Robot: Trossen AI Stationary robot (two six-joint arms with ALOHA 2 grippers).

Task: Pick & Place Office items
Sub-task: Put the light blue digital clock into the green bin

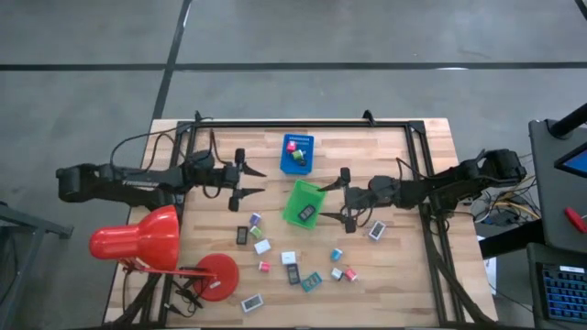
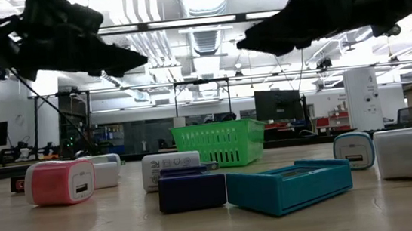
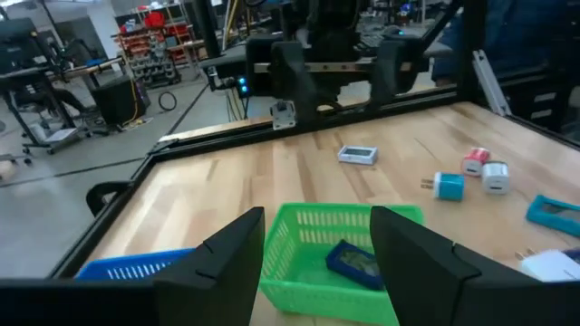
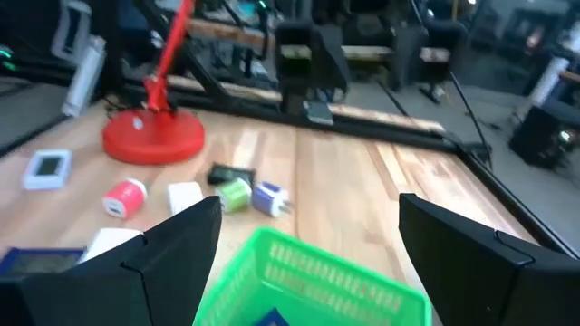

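The office items lie scattered on the near half of the wooden table (image 1: 404,275): small white, pink, green, teal and dark pieces such as a white cube (image 1: 262,246), a teal cube (image 1: 337,255) and a dark flat piece (image 1: 242,236). A green tray (image 1: 303,203) at mid-table holds a dark flat piece (image 3: 358,261). A blue tray (image 1: 297,153) behind it holds a pink and a green piece. My left gripper (image 1: 255,181) hovers open left of the green tray. My right gripper (image 1: 330,202) hovers open just right of it. Nothing is between either pair of fingers.
A red desk lamp (image 1: 138,240) with its round base (image 1: 218,275) stands at the near left corner. A black frame (image 1: 303,124) runs along the table's far and side edges. In the low view a pink cube (image 2: 59,181) and a teal flat piece (image 2: 288,186) lie near the front.
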